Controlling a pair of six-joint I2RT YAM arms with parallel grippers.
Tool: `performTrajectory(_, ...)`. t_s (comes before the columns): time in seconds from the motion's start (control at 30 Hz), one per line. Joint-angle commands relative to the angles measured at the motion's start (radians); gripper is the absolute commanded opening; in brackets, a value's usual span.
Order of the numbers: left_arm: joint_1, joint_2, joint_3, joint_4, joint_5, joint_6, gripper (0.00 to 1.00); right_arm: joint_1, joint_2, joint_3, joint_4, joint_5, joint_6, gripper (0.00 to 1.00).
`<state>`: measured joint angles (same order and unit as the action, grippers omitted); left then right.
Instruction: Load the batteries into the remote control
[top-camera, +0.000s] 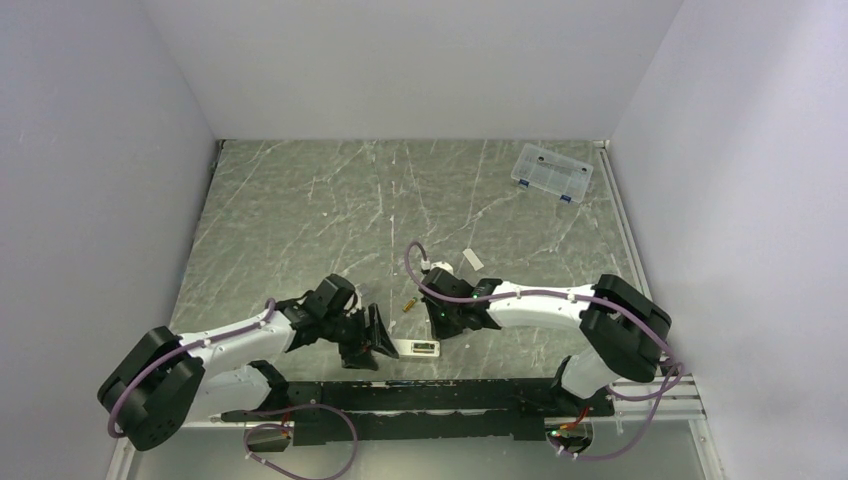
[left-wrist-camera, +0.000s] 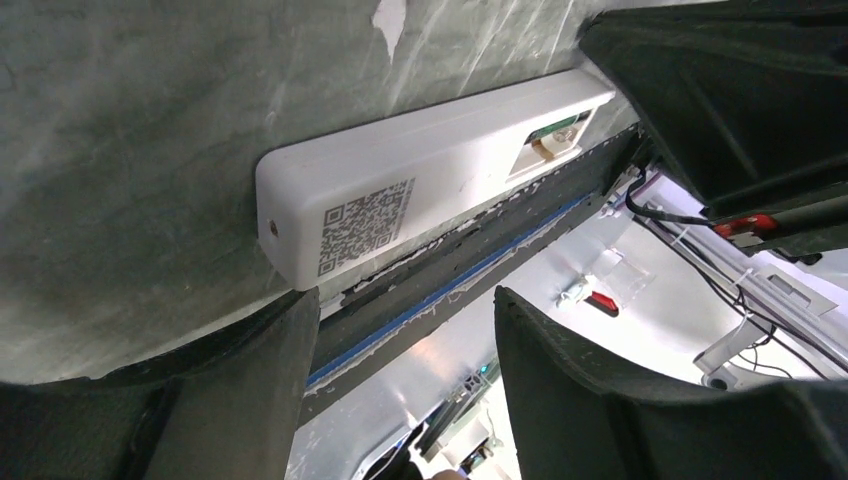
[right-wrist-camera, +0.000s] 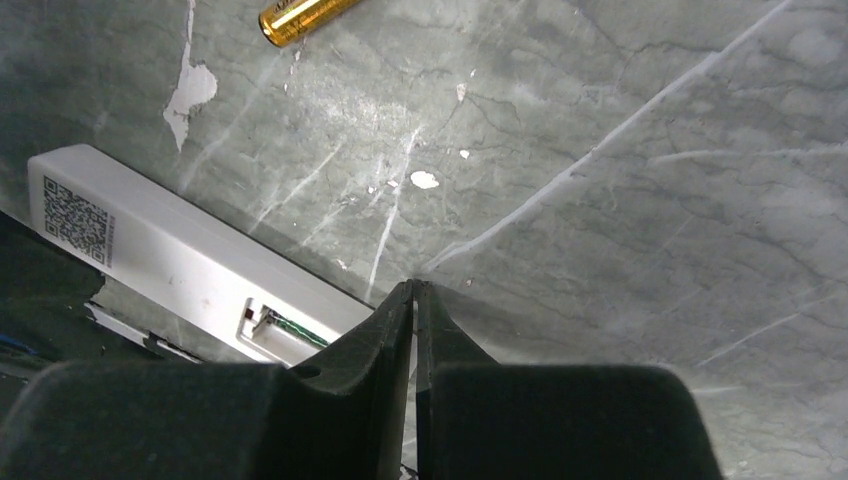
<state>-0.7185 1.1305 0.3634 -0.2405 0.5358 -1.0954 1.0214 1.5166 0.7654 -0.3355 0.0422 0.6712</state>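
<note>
Top external view first: the grey marbled tabletop (top-camera: 300, 220) fills the middle of the booth, and the left arm (top-camera: 230, 340) and right arm (top-camera: 540, 300) both reach inward over its near edge, their heads close together. Far back on the right, well apart from everything else, sits a clear compartment box (top-camera: 551, 172). The remote control (top-camera: 420, 348) lies flat near the front edge of the tabletop, between the two pincers, back face up. The left pincer (top-camera: 375, 335) stands just off its left end; from the left wrist its jaws are wide apart (left-wrist-camera: 400, 330), gripping nothing, with the remote (left-wrist-camera: 420, 180) lying just ahead of the gap. A QR label (left-wrist-camera: 365, 225) marks that end, and the open battery recess (left-wrist-camera: 548, 145) is at the other. The right pincer (top-camera: 440, 318) hangs by the recess end; from the right wrist its fingers are pressed together (right-wrist-camera: 414, 290) with nothing between them, tips just beside the remote (right-wrist-camera: 180, 255). A bit of dark green (right-wrist-camera: 297, 330) shows inside the recess, too small to tell what it is. The gold battery (top-camera: 408, 303) lies loose on the tabletop just beyond the remote (right-wrist-camera: 300, 15), touched by neither pincer. A small white cover piece (top-camera: 472, 262) lies farther back, behind the right arm
</note>
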Motion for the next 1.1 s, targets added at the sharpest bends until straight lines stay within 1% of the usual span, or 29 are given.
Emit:
performTrajectory(0.0,-0.008,0.01,-0.007,0.06,-0.06,-0.019,0.69,-0.003,-0.036,-0.027,0.05,-0.035,-0.008,0.08)
performTrajectory(0.17,-0.008,0.04,-0.011,0.1,-0.071,-0.021,0.68,0.002,-0.034,-0.047,0.069,-0.067,-0.002,0.07)
performTrajectory(0.37,-0.009,0.09,0.026,0.082,-0.109,0.02,0.68,0.026,-0.042,-0.077,0.106,-0.091,0.02,0.07)
performTrajectory(0.63,-0.009,0.192,0.084,0.121,-0.104,0.057,0.67,0.069,-0.07,-0.122,0.14,-0.097,0.069,0.06)
performTrajectory(1.07,-0.033,0.382,0.252,0.125,-0.072,0.136,0.65,0.146,-0.159,-0.193,0.168,-0.057,0.178,0.06)
